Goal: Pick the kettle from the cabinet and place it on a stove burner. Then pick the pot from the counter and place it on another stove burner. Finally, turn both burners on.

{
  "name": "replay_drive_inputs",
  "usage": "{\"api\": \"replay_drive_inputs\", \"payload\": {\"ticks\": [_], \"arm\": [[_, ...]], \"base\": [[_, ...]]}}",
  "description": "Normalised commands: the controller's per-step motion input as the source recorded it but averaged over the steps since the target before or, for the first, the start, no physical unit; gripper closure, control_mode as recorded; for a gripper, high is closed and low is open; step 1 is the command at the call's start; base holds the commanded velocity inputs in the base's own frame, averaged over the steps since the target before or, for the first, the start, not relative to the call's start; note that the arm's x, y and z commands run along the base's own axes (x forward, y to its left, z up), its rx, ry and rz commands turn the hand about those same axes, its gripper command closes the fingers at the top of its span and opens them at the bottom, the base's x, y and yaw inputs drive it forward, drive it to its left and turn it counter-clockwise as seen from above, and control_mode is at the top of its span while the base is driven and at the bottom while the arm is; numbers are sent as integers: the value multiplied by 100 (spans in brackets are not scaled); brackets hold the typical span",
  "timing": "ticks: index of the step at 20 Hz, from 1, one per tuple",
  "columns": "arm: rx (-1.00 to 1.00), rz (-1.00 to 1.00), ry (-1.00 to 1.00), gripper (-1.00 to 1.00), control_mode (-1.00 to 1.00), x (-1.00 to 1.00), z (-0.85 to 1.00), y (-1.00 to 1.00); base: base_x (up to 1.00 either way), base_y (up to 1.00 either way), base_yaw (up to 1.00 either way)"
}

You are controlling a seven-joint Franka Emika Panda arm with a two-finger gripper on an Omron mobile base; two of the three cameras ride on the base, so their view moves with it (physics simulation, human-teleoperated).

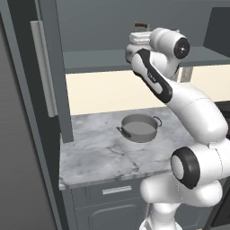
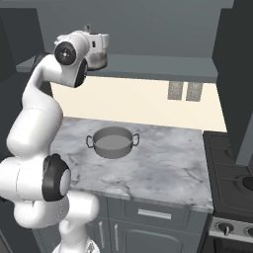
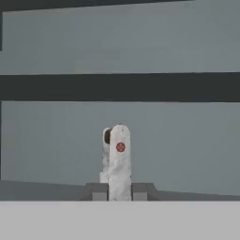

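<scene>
My gripper (image 3: 119,190) is raised into the open cabinet (image 1: 99,60), just above its bottom shelf, and is shut. A narrow silvery object with a red dot, the kettle (image 3: 119,159), stands pinched between the fingertips, in front of the cabinet's grey back wall. In the right base view the kettle's rounded grey body (image 2: 98,62) shows at the hand (image 2: 99,52). The cabinet door (image 1: 42,67) with its pale bar handle stands open at the left. The wide grey pot (image 1: 139,128) (image 2: 112,142) sits on the marble counter (image 1: 99,152), below the hand. Burners and grates of the black stove (image 2: 230,183) lie at the far right.
Stove knobs (image 2: 226,228) line the cooktop's front edge. Two wall outlets (image 2: 184,91) sit on the cream backsplash. A dark shelf band crosses the cabinet's back above the gripper. Dark drawers (image 2: 154,213) run under the counter.
</scene>
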Motion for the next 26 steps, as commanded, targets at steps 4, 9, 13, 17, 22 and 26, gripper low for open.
{"api": "replay_drive_inputs", "payload": {"ticks": [4, 9, 13, 17, 22, 26], "arm": [[0, 0, -5, 100, -100, -59, 9, -12], [0, 0, -3, 100, -100, -61, 5, -13], [0, 0, -2, 100, -100, -61, 6, -14], [0, 0, -1, 100, -100, -59, 2, -15], [0, 0, 0, 100, -100, -57, 0, -15], [0, 0, 0, 100, -100, -57, 0, -18]], "base": [[0, 0, 0], [0, 0, 0], [0, 0, 0], [0, 0, 0], [0, 0, 0], [0, 0, 0]]}}
